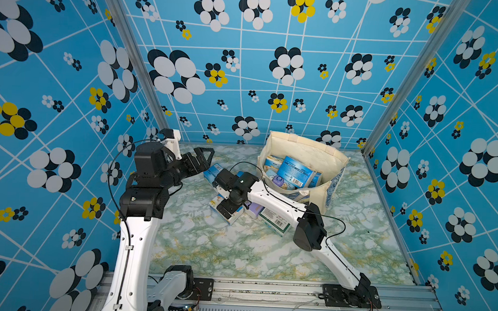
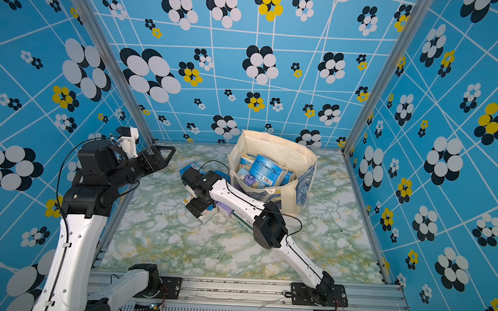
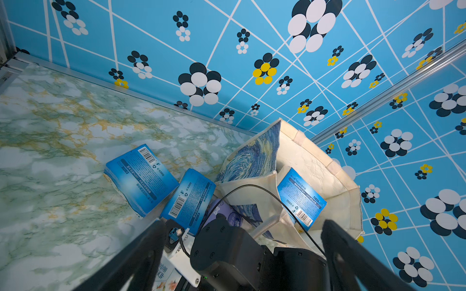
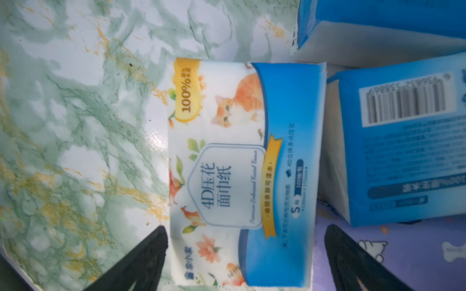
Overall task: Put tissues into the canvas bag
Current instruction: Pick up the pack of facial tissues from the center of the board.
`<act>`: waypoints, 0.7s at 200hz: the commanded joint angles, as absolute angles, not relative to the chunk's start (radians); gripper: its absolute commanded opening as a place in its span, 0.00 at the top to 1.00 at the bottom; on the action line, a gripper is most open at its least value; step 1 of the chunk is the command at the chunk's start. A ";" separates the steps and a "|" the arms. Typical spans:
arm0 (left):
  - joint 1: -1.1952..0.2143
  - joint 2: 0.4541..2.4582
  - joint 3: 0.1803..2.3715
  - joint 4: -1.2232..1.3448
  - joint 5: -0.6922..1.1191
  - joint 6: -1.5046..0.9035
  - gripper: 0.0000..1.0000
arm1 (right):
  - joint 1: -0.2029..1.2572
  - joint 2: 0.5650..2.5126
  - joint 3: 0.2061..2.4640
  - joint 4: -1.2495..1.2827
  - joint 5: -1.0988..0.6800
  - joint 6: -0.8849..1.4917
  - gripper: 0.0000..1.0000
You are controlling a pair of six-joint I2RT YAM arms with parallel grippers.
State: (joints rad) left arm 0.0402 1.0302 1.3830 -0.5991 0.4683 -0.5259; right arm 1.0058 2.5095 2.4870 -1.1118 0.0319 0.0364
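Observation:
The cream canvas bag (image 1: 309, 144) (image 2: 274, 140) (image 3: 315, 161) stands open at the back right, with several blue tissues packs (image 1: 294, 171) inside. More tissues lie in a heap left of it: blue packs (image 3: 141, 176) (image 3: 189, 196), a lilac pack (image 1: 252, 209) and a green-white pack (image 1: 273, 220). My right gripper (image 1: 226, 211) (image 4: 245, 252) points down, open, with a white pack printed with an orange cat (image 4: 242, 176) between its jaws. My left gripper (image 1: 204, 155) (image 3: 242, 231) hangs open and empty at the back left, apart from the heap.
Patterned blue walls close in the marble-print table (image 1: 238, 248) on three sides. An aluminium rail (image 1: 265, 289) runs along the front edge. The right arm's forearm (image 1: 277, 203) lies across the heap, in front of the bag.

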 commanded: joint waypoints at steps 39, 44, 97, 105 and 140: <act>0.053 1.016 1.393 -0.584 0.499 -0.539 0.01 | 1.006 2.542 2.527 -1.142 0.052 0.022 0.01; 0.055 1.018 1.394 -0.584 0.500 -0.540 0.01 | 1.006 2.545 2.529 -1.144 0.053 0.022 0.01; 0.057 1.025 1.381 -0.575 0.514 -0.548 0.01 | 1.003 2.546 2.540 -1.146 0.074 0.022 0.01; 0.057 1.023 1.381 -0.579 0.512 -0.545 0.01 | 1.003 2.546 2.540 -1.146 0.071 0.022 0.01; 0.065 1.019 1.373 -0.583 0.511 -0.540 0.01 | 1.003 2.545 2.542 -1.155 0.049 0.021 0.01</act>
State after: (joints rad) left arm 0.0502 1.0302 1.3827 -0.5987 0.4923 -0.5400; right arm 1.0058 2.5225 2.5145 -1.1198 0.0517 0.0360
